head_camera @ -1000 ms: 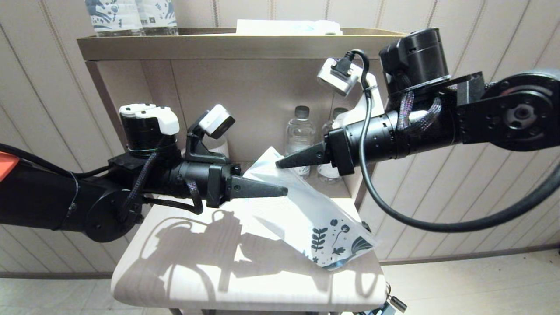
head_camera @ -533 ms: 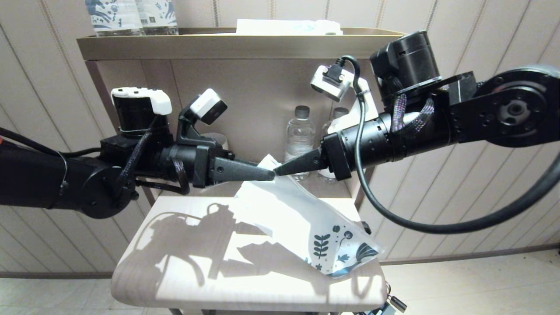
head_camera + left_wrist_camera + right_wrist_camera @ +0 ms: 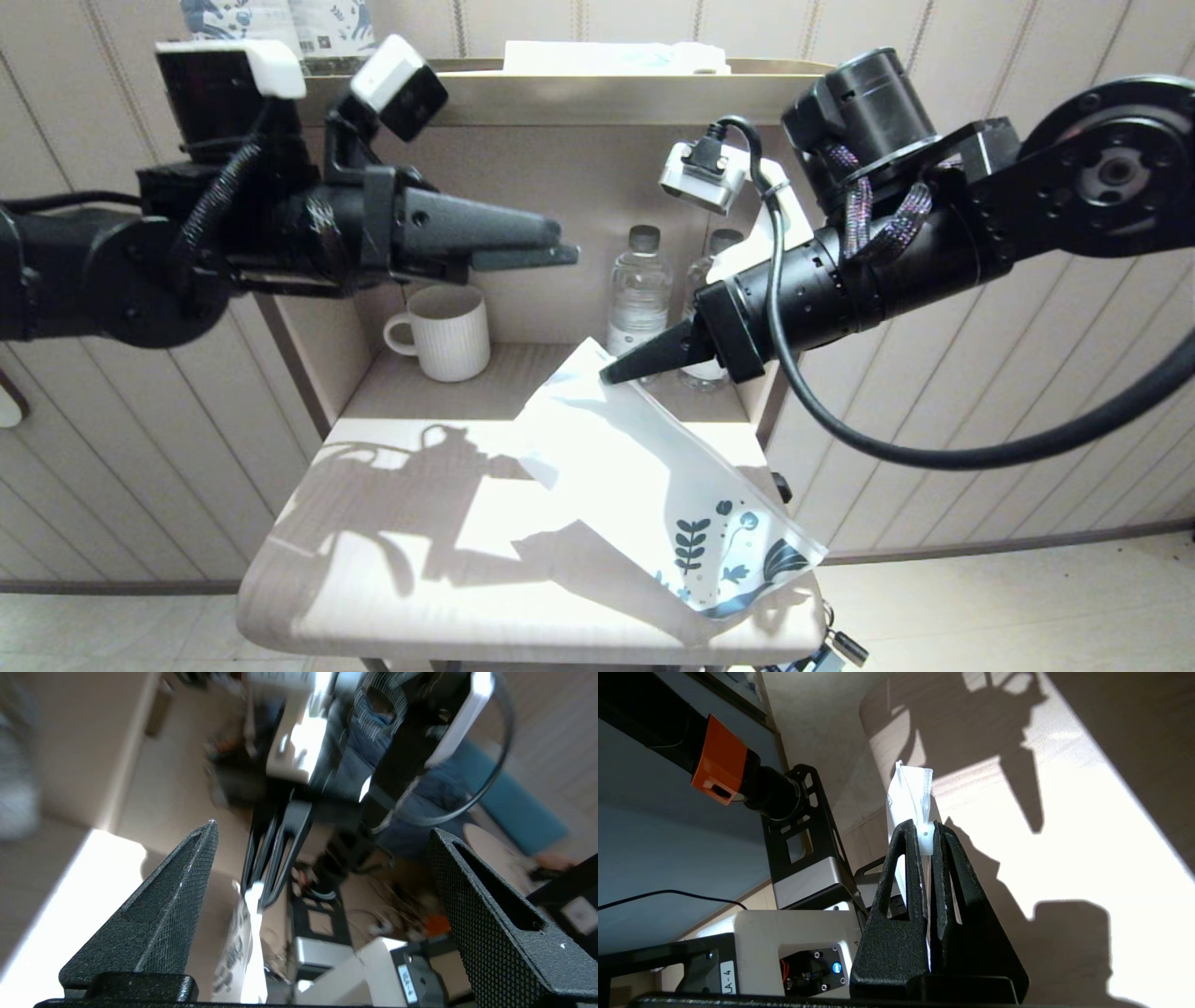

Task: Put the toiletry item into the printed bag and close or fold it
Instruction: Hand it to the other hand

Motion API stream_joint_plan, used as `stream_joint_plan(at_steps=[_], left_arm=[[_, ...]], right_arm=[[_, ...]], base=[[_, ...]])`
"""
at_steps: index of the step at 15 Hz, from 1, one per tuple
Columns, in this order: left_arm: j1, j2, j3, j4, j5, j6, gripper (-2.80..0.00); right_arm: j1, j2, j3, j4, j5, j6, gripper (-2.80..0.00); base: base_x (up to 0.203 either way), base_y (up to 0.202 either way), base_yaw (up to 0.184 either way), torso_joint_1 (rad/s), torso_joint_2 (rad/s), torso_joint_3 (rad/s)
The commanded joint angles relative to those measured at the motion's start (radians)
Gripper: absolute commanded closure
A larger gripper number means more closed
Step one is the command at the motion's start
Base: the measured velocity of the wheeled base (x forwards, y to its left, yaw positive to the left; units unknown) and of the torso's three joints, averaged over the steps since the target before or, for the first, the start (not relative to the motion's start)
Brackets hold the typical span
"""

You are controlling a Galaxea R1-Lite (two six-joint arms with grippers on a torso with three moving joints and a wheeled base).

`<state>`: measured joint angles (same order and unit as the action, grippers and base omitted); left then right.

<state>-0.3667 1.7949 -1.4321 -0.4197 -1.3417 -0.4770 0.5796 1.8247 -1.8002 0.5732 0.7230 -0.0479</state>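
Printed bag (image 3: 653, 495) is hanging by its top edge from your right gripper (image 3: 611, 373), whose fingers are clamped on it; its leaf-printed end is resting on the small table (image 3: 373, 597). You cannot tell what is inside it. Your left gripper (image 3: 560, 245) is hovering above, spread wide, holding nothing. Two bottles (image 3: 640, 289) and a mug (image 3: 448, 331) are sitting in the shelf niche.

One printed bag (image 3: 644, 485) is held up over the one worktop (image 3: 373, 579). One white ribbed mug (image 3: 448, 331) stands in the shelf niche, with two clear water bottles (image 3: 640, 289) beside it. On the shelf top — two blue-printed bottles (image 3: 271, 23) and one flat packet (image 3: 616, 58). Two tools — left tool (image 3: 560, 245), right tool (image 3: 611, 375).
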Motion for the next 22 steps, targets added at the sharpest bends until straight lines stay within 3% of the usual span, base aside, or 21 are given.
stream_joint_plan(at_steps=[1,3,10,11,13,14,16,17,18,22], left_arm=[[0.046,-0.037,-0.11,0.097,-0.008,-0.003,-2.8],[0.092,-0.078,-0.139,0.239,-0.008,-0.003,-2.8],[0.074,-0.171,-0.136,0.317,0.006,0.002,-2.8],[0.074,-0.211,-0.133,0.347,0.043,0.006,-2.8],[0.074,-0.29,-0.14,0.421,0.229,0.058,-2.8],[0.074,-0.311,-0.167,0.514,0.329,0.134,-2.8],[0.062,-0.331,-0.294,0.839,0.501,0.357,-2.8],[0.045,-0.335,-0.377,1.009,0.554,0.472,-2.8],[0.023,-0.334,-0.431,1.136,0.564,0.573,-2.8],[-0.063,-0.218,-0.467,1.403,0.535,0.951,-2.8]], right_arm=[[0.0,0.001,-0.006,0.004,0.004,-0.001,0.0],[0.008,-0.001,-0.014,0.007,0.004,-0.001,0.0],[0.036,-0.004,-0.022,0.007,-0.013,0.0,0.0],[0.036,-0.002,-0.022,0.007,-0.013,-0.001,0.0],[0.048,-0.004,-0.024,0.005,-0.014,0.0,0.0],[0.052,-0.006,-0.024,0.005,-0.014,0.0,0.0],[0.055,-0.008,-0.025,0.005,-0.014,0.0,0.0],[0.059,-0.008,-0.028,0.005,-0.014,0.0,0.0],[0.069,-0.008,-0.031,0.006,-0.014,0.0,0.0],[0.083,-0.009,-0.073,0.008,-0.051,-0.003,0.0]], base=[[0.0,0.0,0.0,0.0,0.0,0.0],[0.0,0.0,0.0,0.0,0.0,0.0],[0.0,0.0,0.0,0.0,0.0,0.0],[0.0,0.0,0.0,0.0,0.0,0.0],[0.0,0.0,0.0,0.0,0.0,0.0],[0.0,0.0,0.0,0.0,0.0,0.0],[0.0,0.0,0.0,0.0,0.0,0.0],[0.0,0.0,0.0,0.0,0.0,0.0],[0.0,0.0,0.0,0.0,0.0,0.0],[0.0,0.0,0.0,0.0,0.0,0.0]])
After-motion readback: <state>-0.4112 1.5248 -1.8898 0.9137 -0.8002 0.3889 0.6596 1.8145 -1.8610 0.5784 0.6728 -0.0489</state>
